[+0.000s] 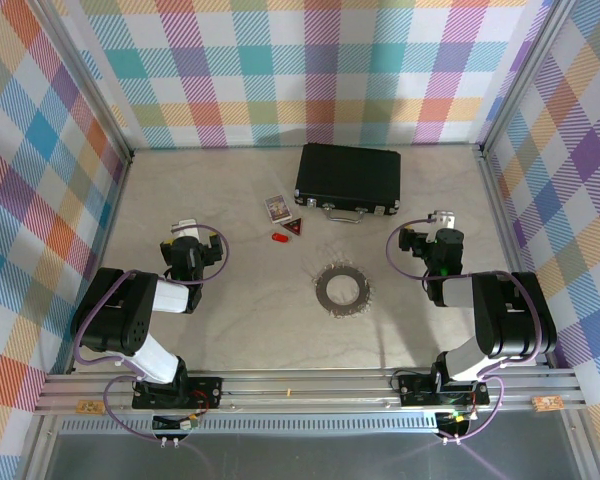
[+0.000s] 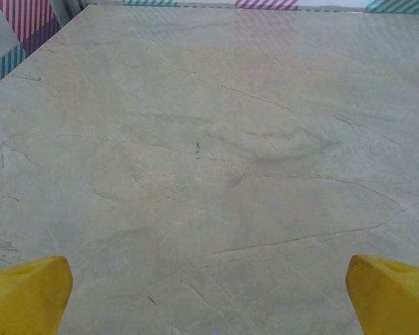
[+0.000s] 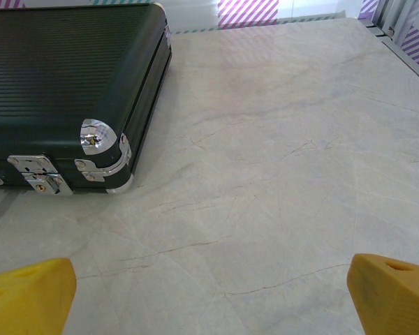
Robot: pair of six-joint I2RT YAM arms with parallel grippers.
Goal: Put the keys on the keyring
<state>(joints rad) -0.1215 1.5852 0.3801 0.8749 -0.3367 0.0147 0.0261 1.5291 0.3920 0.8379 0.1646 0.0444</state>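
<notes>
Left pincer, right pincer spread wide, seemingly empty.

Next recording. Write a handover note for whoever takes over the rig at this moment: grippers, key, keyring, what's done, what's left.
Left gripper: open, empty, over the table.
Right gripper: open, empty, facing the latch corner of the black case.
Red-headed key: lying on the table in front of the case, next to the dark red tag, apart from the ring.
Keyring: flat mid-table, between the two arms.
Done: nothing yet; the key is not on the ring.
Left: pick up the key, steady the ring, thread the key on.
</notes>
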